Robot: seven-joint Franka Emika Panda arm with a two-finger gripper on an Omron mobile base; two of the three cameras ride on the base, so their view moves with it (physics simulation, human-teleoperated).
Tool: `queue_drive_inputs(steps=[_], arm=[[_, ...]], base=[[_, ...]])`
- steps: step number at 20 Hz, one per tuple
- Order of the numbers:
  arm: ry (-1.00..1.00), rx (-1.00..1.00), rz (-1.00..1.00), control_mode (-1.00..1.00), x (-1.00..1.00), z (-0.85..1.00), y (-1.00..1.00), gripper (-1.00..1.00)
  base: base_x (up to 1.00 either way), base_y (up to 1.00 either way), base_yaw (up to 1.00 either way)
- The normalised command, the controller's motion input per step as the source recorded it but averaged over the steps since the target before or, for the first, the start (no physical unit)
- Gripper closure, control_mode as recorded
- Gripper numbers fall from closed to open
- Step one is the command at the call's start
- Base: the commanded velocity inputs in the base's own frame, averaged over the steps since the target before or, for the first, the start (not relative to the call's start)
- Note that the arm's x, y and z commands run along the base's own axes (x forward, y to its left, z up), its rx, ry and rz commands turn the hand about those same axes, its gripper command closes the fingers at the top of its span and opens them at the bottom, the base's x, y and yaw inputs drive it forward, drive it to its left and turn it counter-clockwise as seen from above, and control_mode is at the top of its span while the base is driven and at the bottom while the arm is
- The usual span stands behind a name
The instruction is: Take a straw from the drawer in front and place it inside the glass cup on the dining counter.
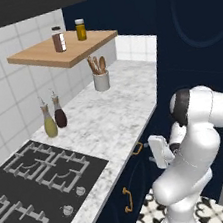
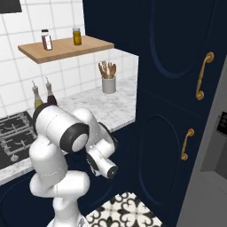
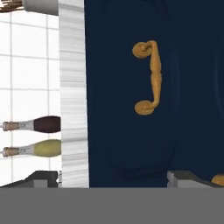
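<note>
The arm (image 1: pixel 189 142) is folded low in front of the navy cabinets, its white elbow bulging out over the patterned floor tiles (image 2: pixel 124 210). The hand (image 3: pixel 113 179) points straight at a drawer front (image 3: pixel 131 131), which is shut, and its two dark fingertips (image 3: pixel 43 178) stand well apart at the bottom of the hand view with nothing between them, so it is wide open and holding nothing. Ahead of it, on that navy panel, a curly brass handle (image 3: pixel 149 78) lies across the hand's line of sight, a little way off and not touched. A second brass handle (image 3: pixel 218 179) peeks in at the corner. The straw is nowhere to be seen from where I stand; neither the cup nor the dining counter is in sight.

Above the drawer runs the marbled table (image 1: pixel 109 119), seen edge-on from the hand as a pale band. On it stand two small bottles, one dark (image 1: pixel 60 116) and one yellow-green (image 1: pixel 49 123), close together near the tiled wall. Further back is a grey pot of wooden spoons (image 1: pixel 100 77). A black hob (image 1: pixel 38 185) takes up the near end of the table. A wooden shelf (image 1: pixel 64 51) on the wall carries a brown shaker (image 1: pixel 58 39) and a yellow jar (image 1: pixel 80 29). To the right rise tall navy doors (image 2: pixel 177 88) with brass pulls (image 2: pixel 203 75).
</note>
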Motion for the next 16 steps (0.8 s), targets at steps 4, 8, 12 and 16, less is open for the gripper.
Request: queue_drive_inputs(steps=[4, 8, 12, 16], arm=[[0.00, 0.19, 0.03, -1.00, 0.25, -0.16, -0.34, -1.00], [0.01, 0.16, 0.00, -1.00, 0.49, -0.08, -0.06, -1.00], [0.01, 0.03, 0.00, -1.00, 0.55, -0.22, 0.03, -1.00], [0.00, 0.00, 0.00, -1.00, 0.47, -0.33, 0.00, -1.00]], base=[[0.00, 0.00, 0.00], [0.00, 0.00, 0.00], [0.00, 0.00, 0.00], [0.00, 0.00, 0.00]])
